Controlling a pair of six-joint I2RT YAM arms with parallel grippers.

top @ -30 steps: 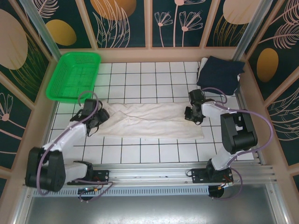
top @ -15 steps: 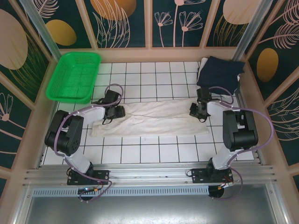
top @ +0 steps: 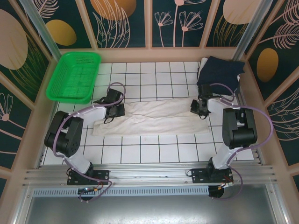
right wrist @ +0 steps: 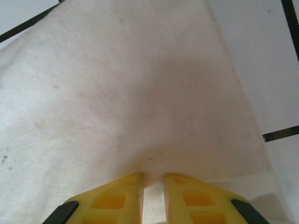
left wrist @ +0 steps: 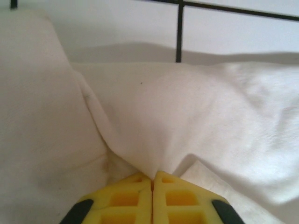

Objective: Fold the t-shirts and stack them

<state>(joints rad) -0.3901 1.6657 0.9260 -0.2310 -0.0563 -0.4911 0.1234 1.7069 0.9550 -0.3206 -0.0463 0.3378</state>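
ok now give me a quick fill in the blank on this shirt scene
1. The left gripper is ___ on the cream shirt.
2. The right gripper pinches that shirt's ___ end.
3. The navy shirt lies in the far ___ corner.
4. The basket is ___ in colour.
Missing words: shut; right; right; green

The cream t-shirt (top: 154,119) lies folded into a long, narrow band that runs left to right across the middle of the white gridded table (top: 140,151). Its near edge is uneven. Close up, the cloth (left wrist: 196,112) is soft, faintly spotted and drawn into creases. The navy t-shirt (top: 220,73) sits as a loosely folded bundle in the far right corner, just beyond the cream one's right end.
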